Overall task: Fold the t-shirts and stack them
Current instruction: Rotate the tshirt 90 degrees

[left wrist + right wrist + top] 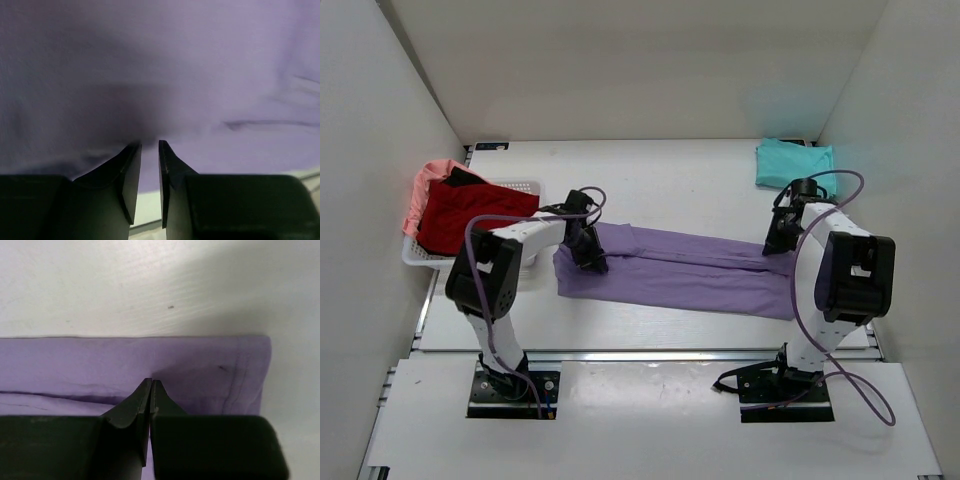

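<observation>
The lavender-purple t-shirt (pixel 680 270) lies folded into a long band across the middle of the table. My left gripper (pixel 592 262) is at its left end. In the left wrist view the jaws stand open by a narrow gap, with the gripper (pixel 150 144) tips against the cloth (pixel 200 75) and nothing between them. My right gripper (pixel 778 245) is at the band's right end. In the right wrist view this gripper (pixel 152 381) is shut, its tips resting on the shirt (pixel 75 360) near the hemmed edge, with no cloth visible between them.
A folded teal t-shirt (pixel 794 163) lies at the back right corner. On the left, a white lattice basket (pixel 420 257) holds a red t-shirt (pixel 470 215) and a salmon-pink one (pixel 425 185). White walls enclose the table on three sides.
</observation>
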